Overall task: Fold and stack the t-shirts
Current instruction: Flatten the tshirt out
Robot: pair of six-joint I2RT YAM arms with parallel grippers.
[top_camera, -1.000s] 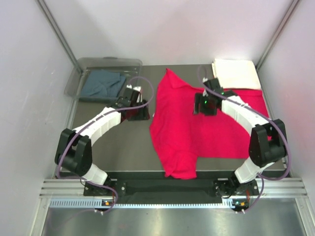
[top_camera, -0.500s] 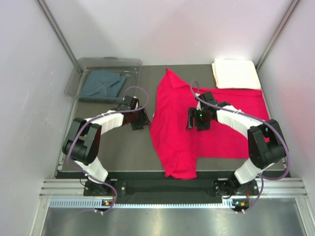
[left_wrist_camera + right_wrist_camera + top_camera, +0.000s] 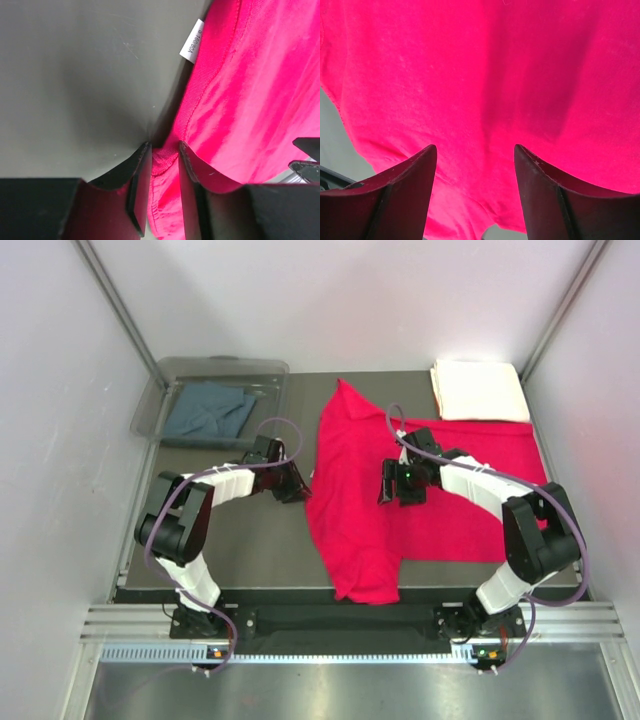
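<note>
The left gripper (image 3: 162, 148) pinched the left edge of the bright red cloth t-shirt (image 3: 352, 515); the right gripper (image 3: 475, 152) gaped empty above it.

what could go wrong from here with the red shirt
1. The left gripper pinches only a sliver of hem on the red shirt, so the cloth may slip out on lifting.
2. The right gripper hangs open over mid-cloth, not an edge; closing there would likely bunch the fabric.
</note>
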